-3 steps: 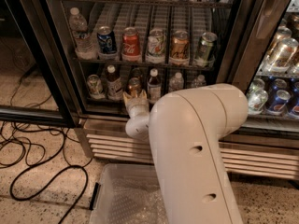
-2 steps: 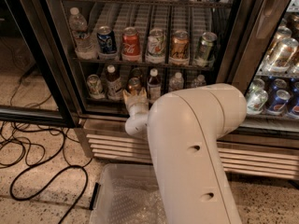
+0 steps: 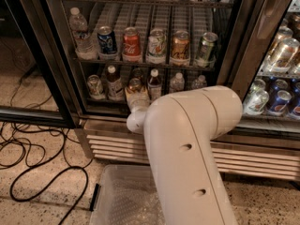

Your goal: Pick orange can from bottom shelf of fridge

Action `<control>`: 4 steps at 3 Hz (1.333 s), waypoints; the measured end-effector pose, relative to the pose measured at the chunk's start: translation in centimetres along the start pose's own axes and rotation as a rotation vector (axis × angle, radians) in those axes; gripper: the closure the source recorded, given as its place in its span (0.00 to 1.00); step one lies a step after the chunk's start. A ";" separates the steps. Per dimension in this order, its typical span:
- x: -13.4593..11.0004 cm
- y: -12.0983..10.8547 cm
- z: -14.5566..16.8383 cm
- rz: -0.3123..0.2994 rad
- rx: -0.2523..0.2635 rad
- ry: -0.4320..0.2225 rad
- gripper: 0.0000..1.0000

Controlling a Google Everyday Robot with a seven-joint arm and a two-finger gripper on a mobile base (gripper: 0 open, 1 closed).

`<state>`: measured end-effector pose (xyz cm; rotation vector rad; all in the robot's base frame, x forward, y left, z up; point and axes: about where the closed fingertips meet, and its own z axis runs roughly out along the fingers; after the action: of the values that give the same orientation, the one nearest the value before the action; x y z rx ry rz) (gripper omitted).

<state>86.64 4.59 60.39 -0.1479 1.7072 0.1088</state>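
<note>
The fridge (image 3: 60,64) stands open in front of me, with wire racks of cans and bottles. On the bottom shelf (image 3: 104,100) the orange can (image 3: 135,85) stands between two small bottles, a little left of centre. My gripper (image 3: 136,97) reaches in at the shelf's front rail, right at the can's lower half, which it hides. My big white arm (image 3: 187,144) covers the middle of the shelf front and part of the louvred base (image 3: 108,146).
A pale silver-green can (image 3: 95,86) and several small bottles (image 3: 112,81) share the bottom shelf. The rack above holds a water bottle (image 3: 79,32) and several cans, among them a gold-orange one (image 3: 180,46). Black cables (image 3: 28,172) lie on the floor at left. A clear bin (image 3: 122,200) sits below.
</note>
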 end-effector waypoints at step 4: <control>0.5 -0.5 2.1 0.002 -0.005 0.000 1.00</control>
<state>88.69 4.39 59.56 -0.1502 1.7073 0.1148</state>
